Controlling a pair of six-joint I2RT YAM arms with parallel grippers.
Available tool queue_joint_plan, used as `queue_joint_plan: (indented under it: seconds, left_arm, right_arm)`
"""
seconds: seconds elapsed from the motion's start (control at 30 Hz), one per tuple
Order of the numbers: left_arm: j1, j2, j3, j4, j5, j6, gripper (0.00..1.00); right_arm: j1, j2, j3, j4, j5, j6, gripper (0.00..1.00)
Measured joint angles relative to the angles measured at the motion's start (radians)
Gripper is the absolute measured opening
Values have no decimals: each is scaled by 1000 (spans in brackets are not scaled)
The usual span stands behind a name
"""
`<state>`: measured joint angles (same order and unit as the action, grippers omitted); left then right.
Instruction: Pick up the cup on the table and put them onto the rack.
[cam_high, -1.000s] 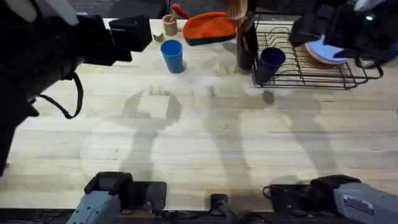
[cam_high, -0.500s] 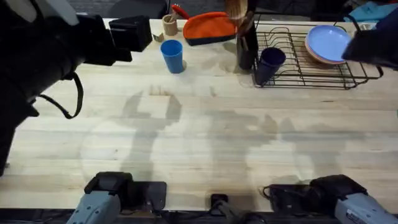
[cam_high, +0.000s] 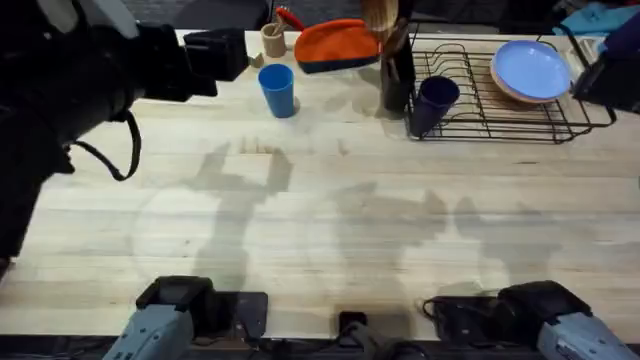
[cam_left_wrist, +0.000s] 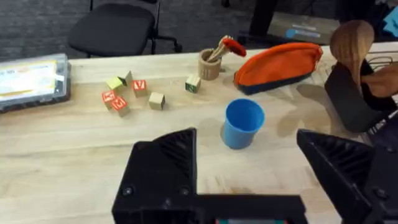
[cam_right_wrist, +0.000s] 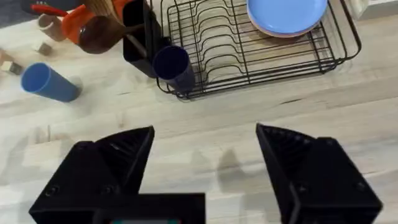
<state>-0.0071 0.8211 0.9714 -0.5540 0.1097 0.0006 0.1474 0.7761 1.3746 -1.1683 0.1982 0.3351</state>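
A bright blue cup (cam_high: 277, 90) stands upright on the table at the back, left of centre, also seen as the blue cup (cam_left_wrist: 242, 123) and the blue cup (cam_right_wrist: 50, 82). My left gripper (cam_left_wrist: 245, 155) hovers open just short of it, with nothing between its fingers. A dark navy cup (cam_high: 433, 103) leans at the near-left corner of the black wire rack (cam_high: 500, 120); the right wrist view shows the navy cup (cam_right_wrist: 174, 67) against the rack (cam_right_wrist: 249, 56). My right gripper (cam_right_wrist: 205, 140) is open and empty, high above the table, well back from the rack.
Light blue plates (cam_high: 530, 70) rest in the rack's right half. A black utensil holder (cam_high: 397, 70) with wooden spoons stands beside the rack. An orange pouch (cam_high: 335, 45), a small tan wooden cup (cam_high: 273, 40) and loose blocks (cam_left_wrist: 134, 93) lie along the back edge.
My right arm has pulled away from over the rack toward the right edge, uncovering the plates. The left arm has hardly moved. Both cups stay where they were.
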Motion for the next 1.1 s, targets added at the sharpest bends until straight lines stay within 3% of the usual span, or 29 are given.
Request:
queue_joint_plan:
  seconds: [0.27,0.4,0.43,0.57,0.7,0.93,1.1]
  left_arm:
    - [0,60,2,89,3,0,992]
    - [0,163,2,158,3,0,993]
    - [0,244,2,238,3,0,992]
    - [0,310,4,297,4,0,993]
    - [0,396,93,202,6,0,992]
    - [0,550,340,-26,6,0,993]
    - [0,655,381,-49,6,0,994]
  right_arm:
    - [0,0,0,0,0,0,994]
    - [0,0,0,-48,0,0,994]
    - [0,0,0,-69,0,0,994]
    - [0,0,0,-69,0,0,994]
    - [0,0,0,-69,0,0,994]
    - [0,0,0,-69,0,0,994]
    - [0,0,0,-69,0,0,994]
